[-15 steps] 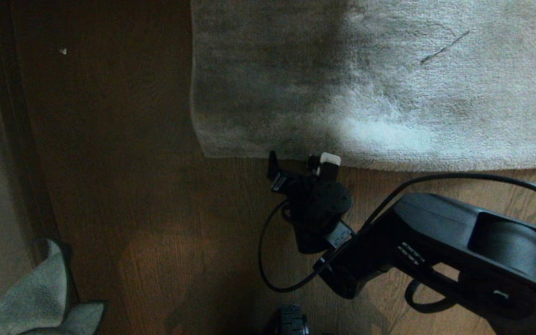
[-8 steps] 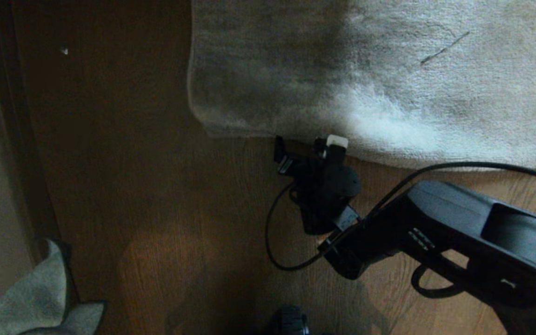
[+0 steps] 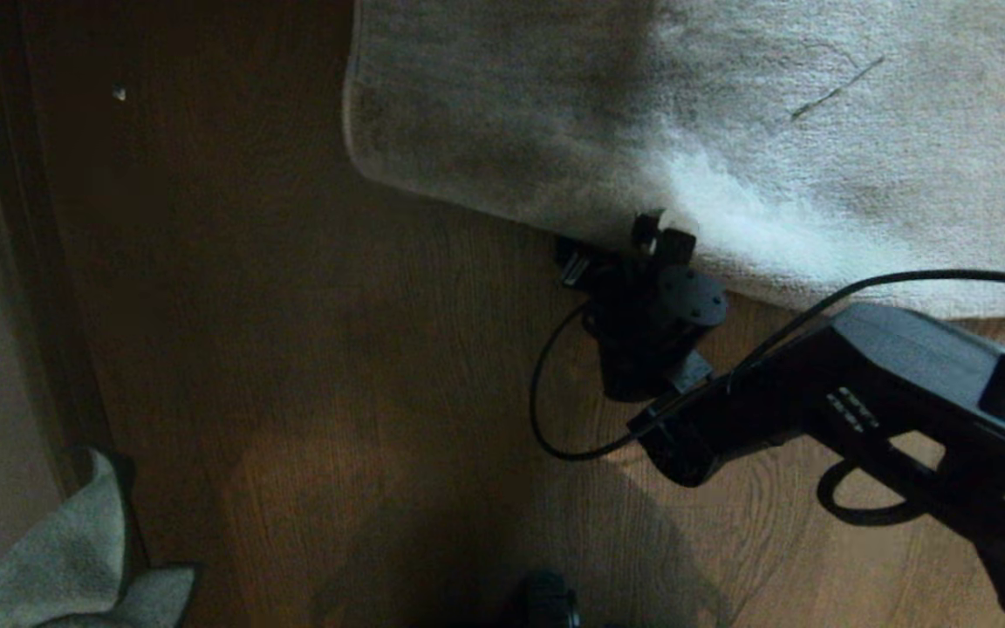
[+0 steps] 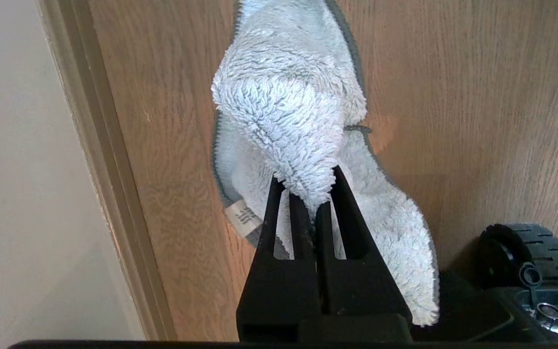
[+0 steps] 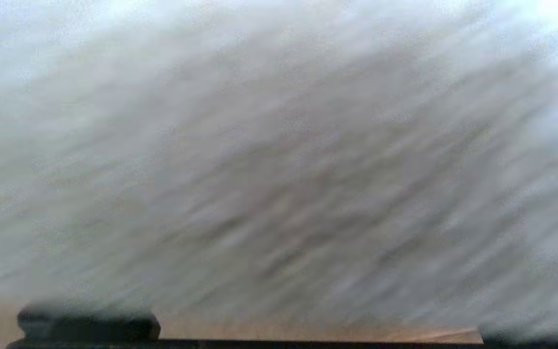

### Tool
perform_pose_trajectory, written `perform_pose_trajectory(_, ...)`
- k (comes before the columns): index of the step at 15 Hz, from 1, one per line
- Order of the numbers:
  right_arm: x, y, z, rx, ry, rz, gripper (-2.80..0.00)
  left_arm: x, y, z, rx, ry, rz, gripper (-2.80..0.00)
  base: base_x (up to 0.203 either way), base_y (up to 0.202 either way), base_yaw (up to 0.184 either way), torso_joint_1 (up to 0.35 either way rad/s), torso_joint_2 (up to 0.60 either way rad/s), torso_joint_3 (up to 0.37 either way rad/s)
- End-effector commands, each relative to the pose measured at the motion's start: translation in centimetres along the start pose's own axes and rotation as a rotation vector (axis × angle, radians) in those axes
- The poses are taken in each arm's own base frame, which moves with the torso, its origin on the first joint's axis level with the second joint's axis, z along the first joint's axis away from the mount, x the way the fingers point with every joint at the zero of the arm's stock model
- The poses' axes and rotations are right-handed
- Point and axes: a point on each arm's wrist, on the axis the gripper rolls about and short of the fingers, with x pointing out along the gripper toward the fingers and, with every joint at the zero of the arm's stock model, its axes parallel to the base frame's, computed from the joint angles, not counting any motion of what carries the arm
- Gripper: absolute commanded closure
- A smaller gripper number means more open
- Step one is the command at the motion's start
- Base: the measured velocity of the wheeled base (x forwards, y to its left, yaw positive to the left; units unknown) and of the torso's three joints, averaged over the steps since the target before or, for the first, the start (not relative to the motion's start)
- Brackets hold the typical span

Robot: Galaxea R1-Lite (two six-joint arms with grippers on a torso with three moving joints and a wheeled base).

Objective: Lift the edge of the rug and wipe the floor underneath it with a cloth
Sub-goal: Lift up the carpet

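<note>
rug edge (image 3: 502, 205): runs left-right on the floor (image 3: 311, 366), directly ahead of R gripper
R gripper (image 3: 620, 249): fingers spread wide, tips at the border (contact unclear)
L gripper (image 4: 310, 206): pinching cloth (image 4: 288, 111), parked well left, far from rug
nearer arm: R

Brown wood-grain floor (image 3: 311, 366) with a large grey-beige rug (image 3: 816, 113) lying on it, its near edge pushed askew.
</note>
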Motion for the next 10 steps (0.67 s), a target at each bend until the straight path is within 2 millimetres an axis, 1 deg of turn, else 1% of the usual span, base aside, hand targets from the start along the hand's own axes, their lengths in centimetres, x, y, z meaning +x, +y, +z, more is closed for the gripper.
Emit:
perform_pose_trajectory(1,0.0,0.8,2.4,0.033,-0.055,0.017,-2.8,0.0,0.0,0.0,0.0,-0.001,0.0,0.0,0.0,0.0,0.0,0.0,0.0,0.0)
perform_pose_trajectory(3,-0.2,1.3,3.4,0.04,-0.068,0.029,-2.8,0.0,0.0,0.0,0.0,-0.001,0.0,0.0,0.0,0.0,0.0,0.0,0.0,0.0)
perform_pose_trajectory(5,-0.7,2.4,4.1,0.061,-0.072,0.051,-2.8,0.0,0.0,0.0,0.0,-0.001,0.0,0.0,0.0,0.0,0.0,0.0,0.0,0.0)
perform_pose_trajectory(10,-2.3,6.0,5.9,0.125,-0.074,0.132,-2.8,0.0,0.0,0.0,0.0,-0.001,0.0,0.0,0.0,0.0,0.0,0.0,0.0,0.0)
